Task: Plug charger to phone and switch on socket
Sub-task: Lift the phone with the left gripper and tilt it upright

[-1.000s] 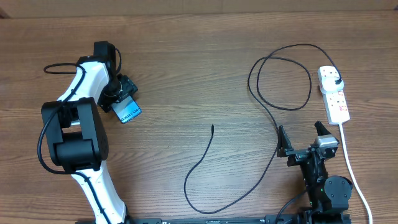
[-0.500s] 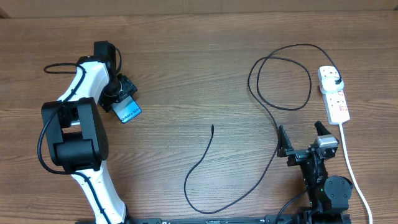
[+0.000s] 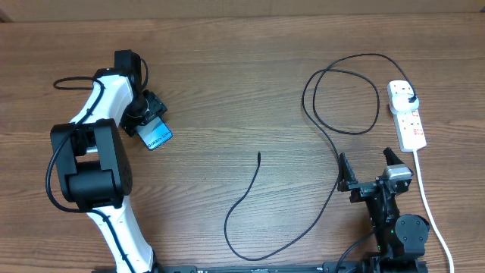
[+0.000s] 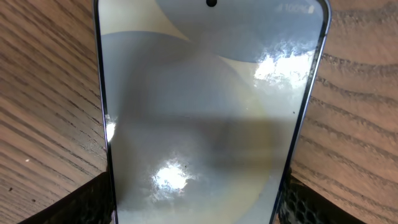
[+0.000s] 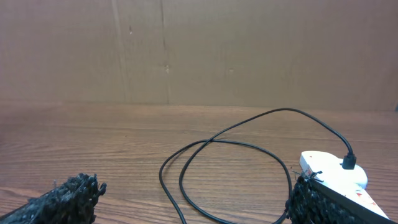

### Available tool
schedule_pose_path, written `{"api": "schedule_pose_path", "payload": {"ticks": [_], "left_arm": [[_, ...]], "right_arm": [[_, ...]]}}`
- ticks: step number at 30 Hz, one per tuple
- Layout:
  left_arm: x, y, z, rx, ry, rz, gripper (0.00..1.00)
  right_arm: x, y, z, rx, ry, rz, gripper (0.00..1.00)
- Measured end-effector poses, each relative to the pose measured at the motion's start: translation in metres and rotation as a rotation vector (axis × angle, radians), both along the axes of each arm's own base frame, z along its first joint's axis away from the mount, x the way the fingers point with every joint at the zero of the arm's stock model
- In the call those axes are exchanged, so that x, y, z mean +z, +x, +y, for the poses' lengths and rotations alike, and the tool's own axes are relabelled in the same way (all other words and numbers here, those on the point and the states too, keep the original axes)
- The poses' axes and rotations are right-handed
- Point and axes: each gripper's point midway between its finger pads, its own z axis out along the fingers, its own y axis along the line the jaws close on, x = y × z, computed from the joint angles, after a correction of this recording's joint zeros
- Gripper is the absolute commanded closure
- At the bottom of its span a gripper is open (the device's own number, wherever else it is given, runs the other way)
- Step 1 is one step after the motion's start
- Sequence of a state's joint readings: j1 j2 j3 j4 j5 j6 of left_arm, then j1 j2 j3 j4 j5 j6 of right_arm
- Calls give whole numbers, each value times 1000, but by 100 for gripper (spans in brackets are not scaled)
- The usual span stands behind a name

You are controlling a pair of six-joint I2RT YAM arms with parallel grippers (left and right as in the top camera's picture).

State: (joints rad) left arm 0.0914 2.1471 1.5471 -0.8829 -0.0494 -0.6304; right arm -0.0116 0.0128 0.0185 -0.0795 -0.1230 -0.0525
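One of everything on your brown wooden counter (image 3: pixel 227 76): one phone, one cable, one power strip, and two arms.

The slim rectangular phone with the light-blue screen (image 3: pixel 157 136) sits on the left side of the counter, towards the far-left corner. Your left gripper (image 3: pixel 151 127) has it. In the left wrist view the screen (image 4: pixel 205 124) fills the frame, and the black fingers (image 4: pixel 93 202) are pressed against its two long edges, pinching it. I cannot tell whether it is lifted or resting on the wood. The white left arm rises from the near-left corner and reaches away from you.

The long, thin black charger cable (image 3: pixel 226 224) has its small connector tip (image 3: pixel 259 155) lying loose near the middle of the counter, well apart from the phone. From there it curves towards the near edge and swings back up. It then loops once on the right side and ends at its black plug (image 3: pixel 410 95).

That plug sits in the far end of the small white oblong power strip with red marks (image 3: pixel 408 117), near the right edge. The strip's thicker white cord (image 3: pixel 433 220) trails to the near-right corner.

Your right gripper (image 3: pixel 365 159) is held well above the counter at the near edge by the near-right corner, pointing away from you. Its fingers (image 5: pixel 68 199) are spread wide and hold nothing, with the cable loop (image 5: pixel 186 155) and the strip (image 5: pixel 329 177) ahead of it.
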Motion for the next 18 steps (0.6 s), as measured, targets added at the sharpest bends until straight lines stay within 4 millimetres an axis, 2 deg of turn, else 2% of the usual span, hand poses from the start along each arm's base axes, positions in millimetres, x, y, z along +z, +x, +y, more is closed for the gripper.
{"api": "schedule_pose_path", "payload": {"ticks": [6,11,14,16,18], "left_arm": [[0,0,0,0,0,0,46],[0,0,0,0,0,0,63],[0,0,0,0,0,0,81],[0,0,0,0,0,0,96],[0,0,0,0,0,0,96]], "right_arm": [[0,0,0,0,0,-1,0],[0,0,0,0,0,-1,0],[0,0,0,0,1,-1,0],[0,0,0,0,0,-1,0],[0,0,0,0,0,-1,0]]}}
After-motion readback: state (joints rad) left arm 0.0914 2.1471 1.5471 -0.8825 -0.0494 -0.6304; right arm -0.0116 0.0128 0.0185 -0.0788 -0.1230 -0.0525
